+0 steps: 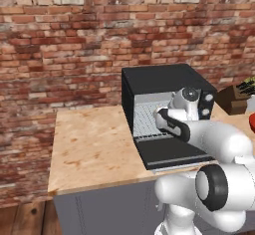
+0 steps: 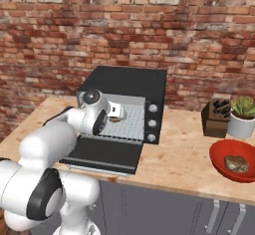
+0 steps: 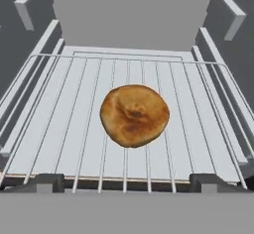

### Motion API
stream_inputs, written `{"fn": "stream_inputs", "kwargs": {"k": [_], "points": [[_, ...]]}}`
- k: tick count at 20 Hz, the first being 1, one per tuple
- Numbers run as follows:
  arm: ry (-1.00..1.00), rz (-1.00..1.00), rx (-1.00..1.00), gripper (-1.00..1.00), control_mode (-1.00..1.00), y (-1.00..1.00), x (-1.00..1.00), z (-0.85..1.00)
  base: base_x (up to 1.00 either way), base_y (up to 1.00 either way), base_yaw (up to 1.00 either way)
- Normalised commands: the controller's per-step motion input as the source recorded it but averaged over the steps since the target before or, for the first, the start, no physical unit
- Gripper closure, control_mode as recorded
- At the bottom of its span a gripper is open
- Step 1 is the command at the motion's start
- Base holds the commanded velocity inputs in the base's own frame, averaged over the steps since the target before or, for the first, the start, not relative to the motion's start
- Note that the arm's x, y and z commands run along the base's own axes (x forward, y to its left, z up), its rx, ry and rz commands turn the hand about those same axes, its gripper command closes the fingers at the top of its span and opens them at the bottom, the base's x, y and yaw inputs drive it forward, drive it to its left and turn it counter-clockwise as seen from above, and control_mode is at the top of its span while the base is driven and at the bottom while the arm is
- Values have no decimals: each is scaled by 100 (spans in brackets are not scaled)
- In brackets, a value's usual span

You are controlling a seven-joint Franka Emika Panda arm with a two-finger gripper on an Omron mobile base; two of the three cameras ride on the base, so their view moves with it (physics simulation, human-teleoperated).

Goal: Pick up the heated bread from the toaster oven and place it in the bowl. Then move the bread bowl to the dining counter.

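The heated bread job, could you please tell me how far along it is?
Done: the toaster oven door is down. In hand: the open tool faces the heated bread on the rack, not gripping it. Left: grasping it, placing it in the red bowl, carrying the bowl away.

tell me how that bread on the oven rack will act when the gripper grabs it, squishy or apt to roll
The heated bread looks low and rounded, lying flat on the wire rack, so it probably won't roll. Its browned, uneven crust suggests some grip, though it may dent under the fingers. It seems small beside the rack, so likely light; the open gripper appears wide enough to straddle it.
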Motion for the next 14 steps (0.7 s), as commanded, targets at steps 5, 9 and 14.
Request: {"fn": "stream_inputs", "kwargs": {"k": [5,9,14], "points": [[0,-5,0,-100,-100,-4,30,-22,0,0,0],[0,-5,0,-100,-100,0,28,-4,0,0,0],[0,-3,0,-100,-100,0,17,-8,0,0,0]]}}
